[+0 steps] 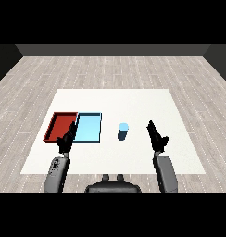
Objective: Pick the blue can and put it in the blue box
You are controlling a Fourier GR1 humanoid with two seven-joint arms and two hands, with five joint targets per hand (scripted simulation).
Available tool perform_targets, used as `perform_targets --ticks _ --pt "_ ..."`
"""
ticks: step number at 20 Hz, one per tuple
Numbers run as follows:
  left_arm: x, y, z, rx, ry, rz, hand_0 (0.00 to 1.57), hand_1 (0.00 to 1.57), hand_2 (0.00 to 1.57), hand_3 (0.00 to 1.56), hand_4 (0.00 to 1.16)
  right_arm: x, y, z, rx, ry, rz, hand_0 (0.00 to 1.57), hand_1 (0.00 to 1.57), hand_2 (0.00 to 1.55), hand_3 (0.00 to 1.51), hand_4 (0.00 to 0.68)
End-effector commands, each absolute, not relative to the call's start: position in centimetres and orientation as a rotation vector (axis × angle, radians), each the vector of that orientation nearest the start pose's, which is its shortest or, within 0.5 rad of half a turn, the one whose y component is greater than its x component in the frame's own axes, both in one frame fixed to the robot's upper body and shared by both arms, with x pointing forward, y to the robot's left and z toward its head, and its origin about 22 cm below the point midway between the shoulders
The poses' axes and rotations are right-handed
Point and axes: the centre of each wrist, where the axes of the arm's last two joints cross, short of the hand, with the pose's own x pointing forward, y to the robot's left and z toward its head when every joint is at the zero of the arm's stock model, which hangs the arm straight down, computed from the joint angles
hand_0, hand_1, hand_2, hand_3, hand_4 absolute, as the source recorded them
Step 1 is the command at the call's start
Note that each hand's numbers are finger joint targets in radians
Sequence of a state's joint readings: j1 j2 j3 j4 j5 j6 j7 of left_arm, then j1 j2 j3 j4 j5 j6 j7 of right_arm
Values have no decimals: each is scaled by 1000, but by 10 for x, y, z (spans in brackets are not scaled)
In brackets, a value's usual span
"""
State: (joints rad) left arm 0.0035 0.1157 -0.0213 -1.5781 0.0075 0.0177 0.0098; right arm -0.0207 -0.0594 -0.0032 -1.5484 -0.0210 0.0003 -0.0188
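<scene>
The blue can point(123, 131) stands upright on the white surface point(133, 99). It is near the middle, a little toward the front edge. Nothing touches it. Its top is a lighter blue than its side.

To the left of the can lies the blue tray point(89, 128). There is a small gap of bare white between the can and the tray. The tray lies flat and has nothing in it. Right beside it, on its left, lies the red tray point(59, 125). The two trays sit side by side with their edges close together.

To the right of the can is the right hand point(156, 136). It is black and sits at the end of a grey arm that comes up from the lower right. Its fingers point forward and look straight, not curled. It holds nothing. It is apart from the can, with bare white between them.

The left hand point(66, 140) is on the other side. It comes up from the lower left on its own grey arm. It is in front of the spot where the two trays meet, and it covers a bit of their front corners. Its fingers point forward too and look straight. It holds nothing. It is well apart from the can.

Around the white surface is a grey wooden floor point(110, 69).
</scene>
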Motion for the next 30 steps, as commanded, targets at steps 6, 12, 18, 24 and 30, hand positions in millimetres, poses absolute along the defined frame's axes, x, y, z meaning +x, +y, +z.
perform_targets --ticks 6,12,18,24,30 --pt "230 236 12 51 -1562 -104 0 0 0 0 0 272 -253 4 -107 -1593 86 0 0 0 0 0" --pt "245 245 4 -80 -2008 74 0 0 0 0 0 278 -226 19 188 -1900 -8 0 0 0 0 0" --pt "237 247 -9 -87 -2024 39 0 0 0 0 0 274 -243 18 190 -1904 23 0 0 0 0 0" --pt "251 253 4 -111 -2009 81 0 0 0 0 0 291 -239 14 223 -1885 -11 0 0 0 0 0" --pt "228 259 7 -111 -1991 50 0 0 0 0 0 284 -239 1 208 -1819 -45 0 0 0 0 0"
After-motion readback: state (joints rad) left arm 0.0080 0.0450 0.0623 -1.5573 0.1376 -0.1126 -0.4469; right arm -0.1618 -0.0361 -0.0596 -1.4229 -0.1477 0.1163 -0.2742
